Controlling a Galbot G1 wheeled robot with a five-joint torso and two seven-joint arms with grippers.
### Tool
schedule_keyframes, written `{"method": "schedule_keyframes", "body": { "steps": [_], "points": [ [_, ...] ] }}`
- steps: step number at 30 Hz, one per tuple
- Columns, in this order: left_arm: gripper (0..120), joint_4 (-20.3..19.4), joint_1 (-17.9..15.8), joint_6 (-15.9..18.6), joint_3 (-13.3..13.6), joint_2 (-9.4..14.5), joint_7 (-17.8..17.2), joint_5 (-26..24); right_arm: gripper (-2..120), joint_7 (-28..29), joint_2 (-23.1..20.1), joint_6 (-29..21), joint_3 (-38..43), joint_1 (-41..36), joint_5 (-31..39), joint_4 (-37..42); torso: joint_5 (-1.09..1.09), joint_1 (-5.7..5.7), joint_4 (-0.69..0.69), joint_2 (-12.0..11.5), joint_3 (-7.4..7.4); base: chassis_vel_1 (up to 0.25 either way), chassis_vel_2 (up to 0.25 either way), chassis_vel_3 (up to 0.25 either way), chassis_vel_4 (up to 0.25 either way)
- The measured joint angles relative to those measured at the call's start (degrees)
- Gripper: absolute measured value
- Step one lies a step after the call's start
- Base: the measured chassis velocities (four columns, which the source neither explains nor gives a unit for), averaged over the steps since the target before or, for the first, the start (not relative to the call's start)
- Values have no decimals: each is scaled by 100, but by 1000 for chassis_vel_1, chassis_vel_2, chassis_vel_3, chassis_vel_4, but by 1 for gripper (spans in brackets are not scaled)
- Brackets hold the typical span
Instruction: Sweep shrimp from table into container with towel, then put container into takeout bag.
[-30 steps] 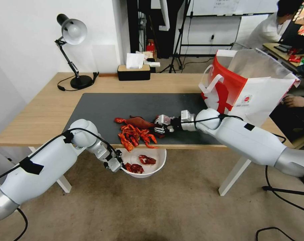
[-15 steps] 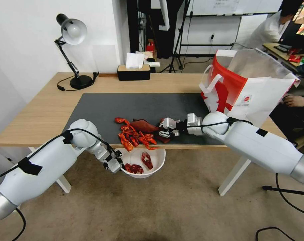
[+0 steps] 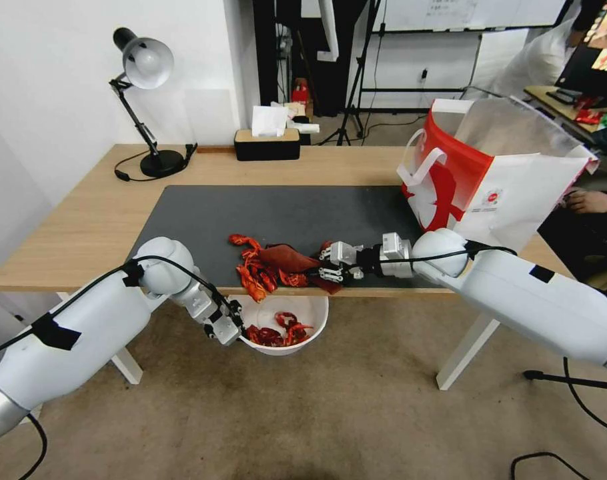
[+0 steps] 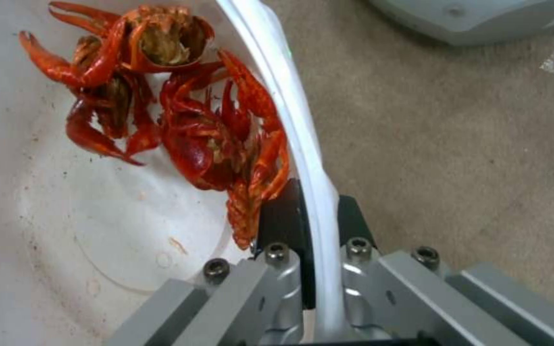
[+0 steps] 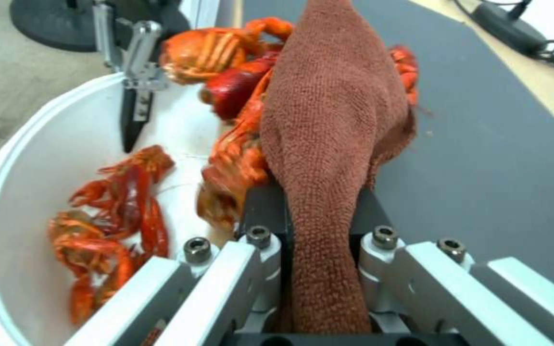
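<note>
Head view: your right gripper (image 3: 322, 265) drags the towel (image 3: 289, 257) against the shrimp (image 3: 258, 275) at the worktop (image 3: 77, 220) front edge.
Its fingers are clamped on the towel. Your left gripper (image 3: 235, 330) pinches the bowl (image 3: 315, 313) rim, holding it below the edge with several shrimp inside. You see the bag (image 3: 503, 180) standing on the worktop's right end.

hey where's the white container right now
The container hangs just below the table's near edge in the head view, its rim pinched by the left gripper, under the shrimp pile.
</note>
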Motion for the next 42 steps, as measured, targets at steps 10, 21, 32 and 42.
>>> {"method": "schedule_keyframes", "body": {
  "steps": [10, 21, 32, 42],
  "points": [
    [0, -45, 55, 8, -41, 36, -3, 2, 8, -26, -186, -126, -25, -203, 1, 448, 0, 0, 0, 0, 0, 0, 0, 0, 0],
    [0, -57, 77, 14, -57, 49, -10, 3, 8, -69, -498, -170, 147, -615, 0, 839, 0, 0, 0, 0, 0, 0, 0, 0, 0],
    [0, -43, 81, 11, -64, 55, -12, 12, 8, -168, -779, -207, 587, -1128, -13, 1174, 0, 0, 0, 0, 0, 0, 0, 0, 0],
    [0, -11, 72, 5, -62, 28, -13, 23, 8, -264, -936, -218, 982, -1504, 198, 1346, 0, 0, 0, 0, 1, 0, 0, 0, 0]
  ]
}}
